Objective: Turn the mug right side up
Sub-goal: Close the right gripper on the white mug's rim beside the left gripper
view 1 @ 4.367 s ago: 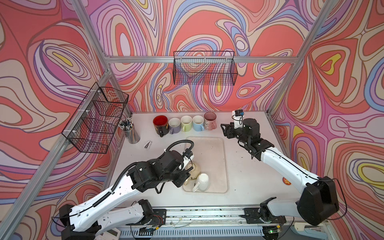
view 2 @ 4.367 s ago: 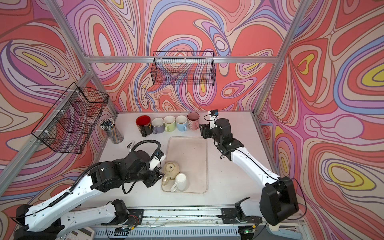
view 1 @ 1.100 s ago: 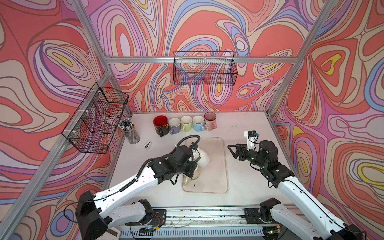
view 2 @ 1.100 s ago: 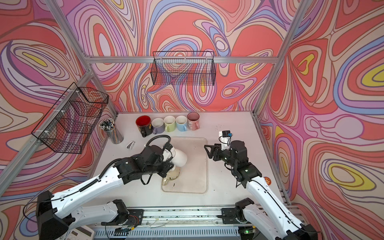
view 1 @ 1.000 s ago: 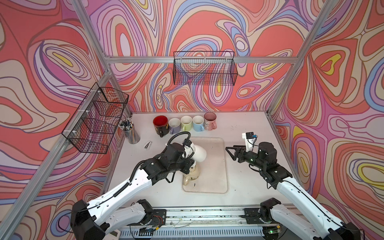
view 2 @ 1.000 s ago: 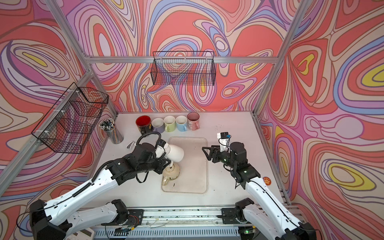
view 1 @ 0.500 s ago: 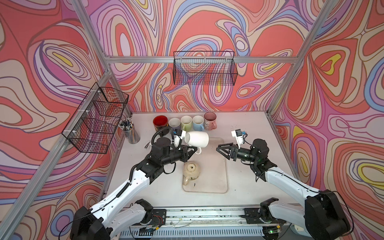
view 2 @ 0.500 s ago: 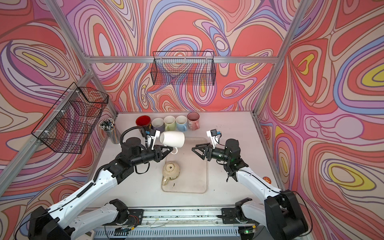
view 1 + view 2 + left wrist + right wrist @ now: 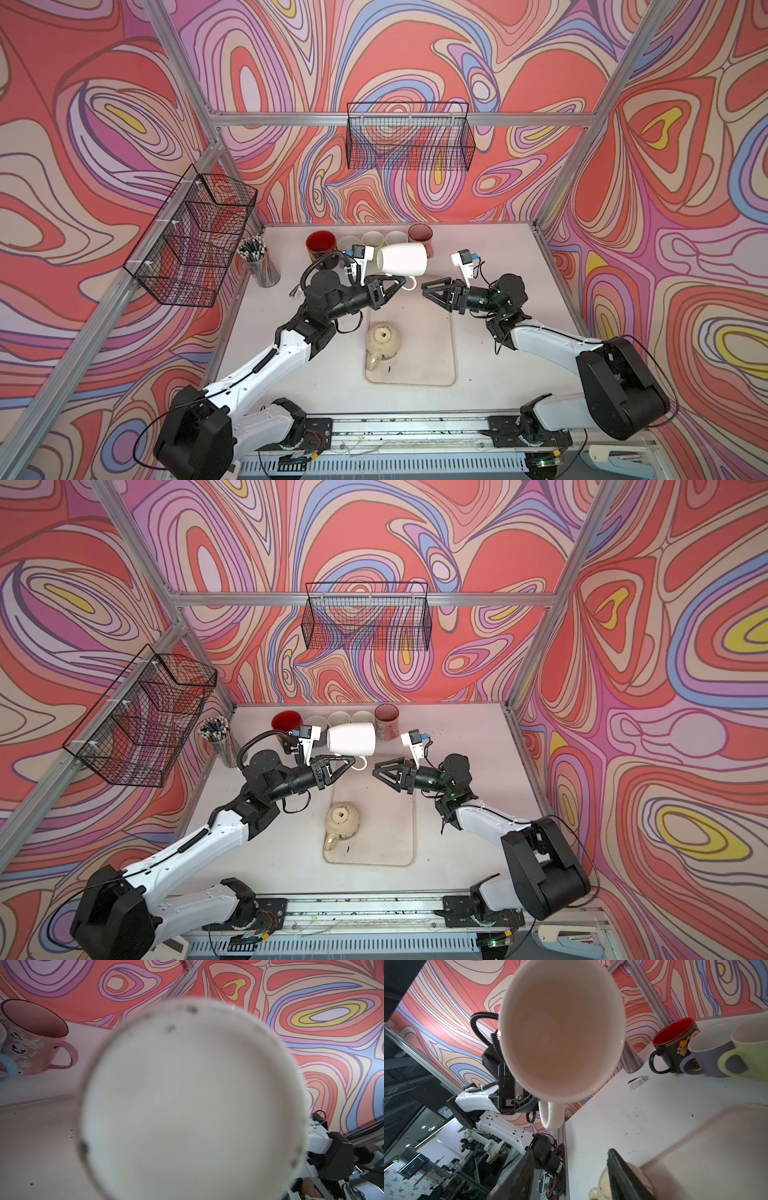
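At mid-frame in both top views, the left pincer [image 9: 398,284] grips the handle of the white mug [image 9: 402,259], which hangs on its side above the tabletop [image 9: 498,249], mouth toward the right pincer [image 9: 432,293], whose jaws stand apart, empty.

— What does the left wrist view give?
— Mostly blur: the white mug [image 9: 193,1101] fills it, cut off at the edge, hiding the left gripper [image 9: 348,764]. The pink mug [image 9: 31,1043] is clipped at the edge.
— And the right wrist?
— The white mug's rim is cropped; the beige mug is cut off and partly behind a finger of the right gripper [image 9: 570,1153]. The green mug [image 9: 753,1055] is clipped too.
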